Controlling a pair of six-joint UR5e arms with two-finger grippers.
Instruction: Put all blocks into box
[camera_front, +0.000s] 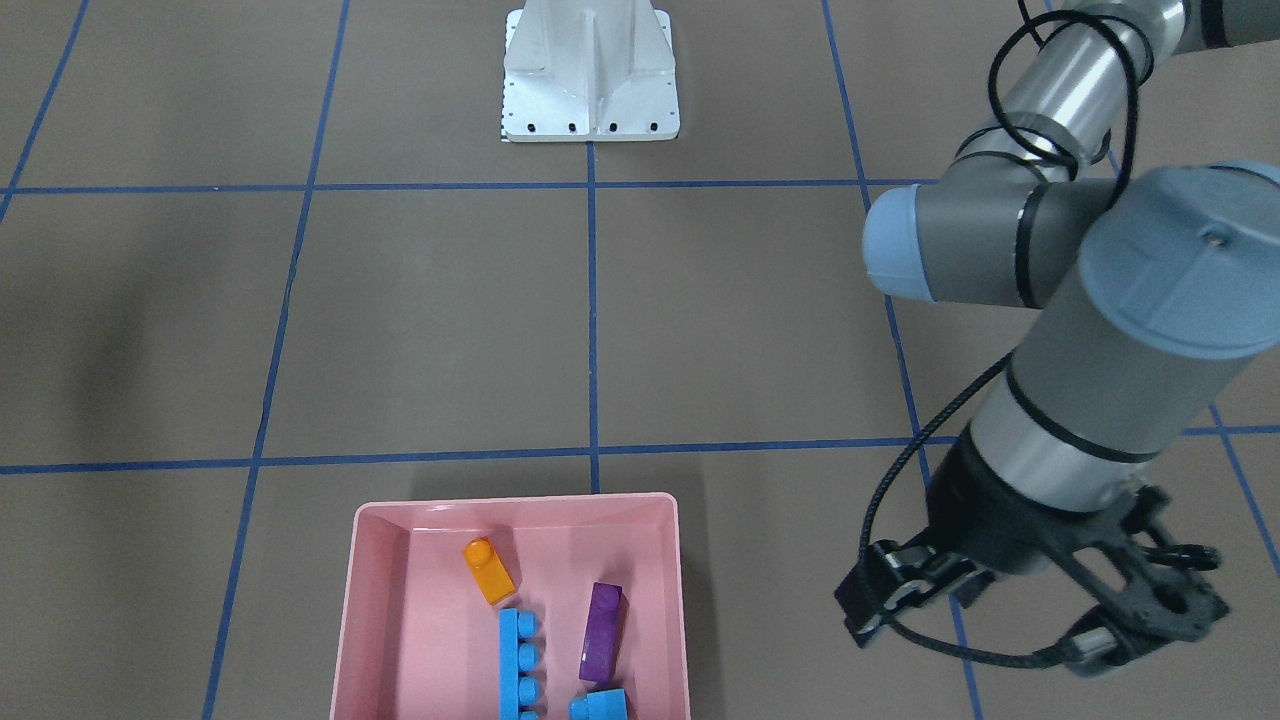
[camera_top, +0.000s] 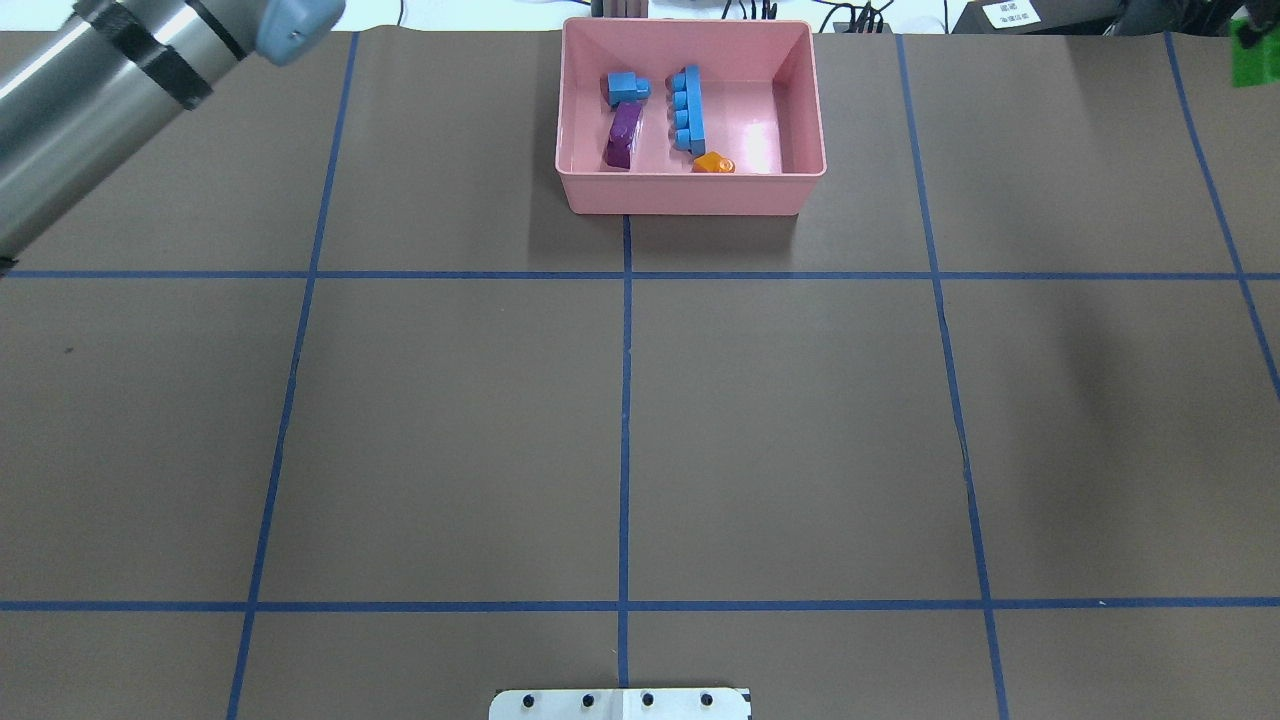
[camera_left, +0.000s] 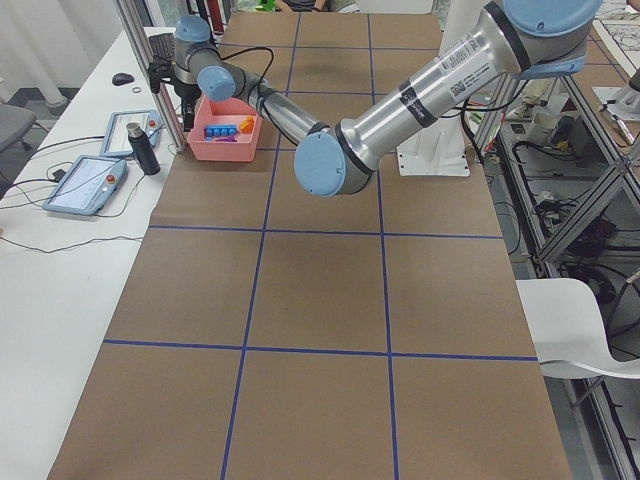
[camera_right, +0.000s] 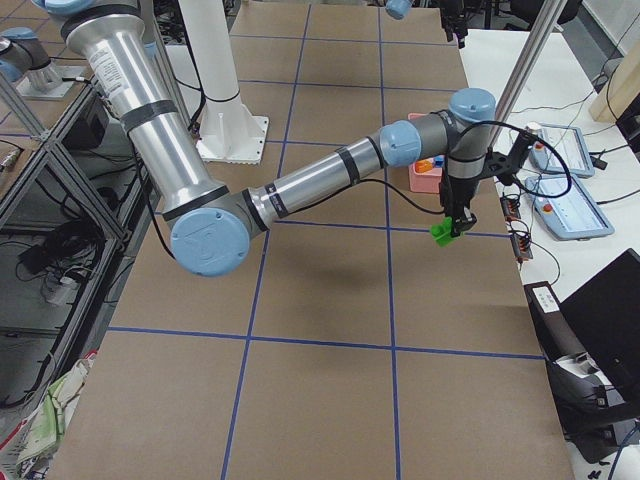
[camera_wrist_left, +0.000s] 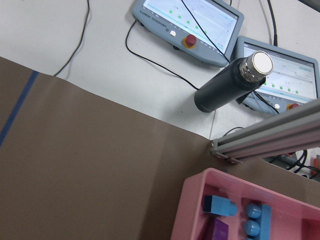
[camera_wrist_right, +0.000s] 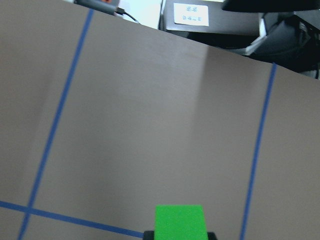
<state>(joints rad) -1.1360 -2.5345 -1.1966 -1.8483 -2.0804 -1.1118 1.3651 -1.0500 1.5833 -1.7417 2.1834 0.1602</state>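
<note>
The pink box (camera_top: 690, 195) stands at the table's far edge. It holds the orange block (camera_top: 714, 162), the purple block (camera_top: 624, 135), the short blue block (camera_top: 625, 87) and the long blue block (camera_top: 688, 108). My right gripper (camera_right: 450, 222) is shut on the green block (camera_right: 443, 233) and holds it above the table, well to the right of the box. The green block also shows in the right wrist view (camera_wrist_right: 180, 222). My left gripper (camera_front: 1150, 610) hovers beside the box's left side; it is wide open.
A black bottle (camera_wrist_left: 232, 82), two teach pendants (camera_wrist_left: 187, 25) and an aluminium post (camera_wrist_left: 270, 135) stand just beyond the box's left corner. The white robot base (camera_front: 590, 75) is at the near edge. Blue tape lines grid the brown table.
</note>
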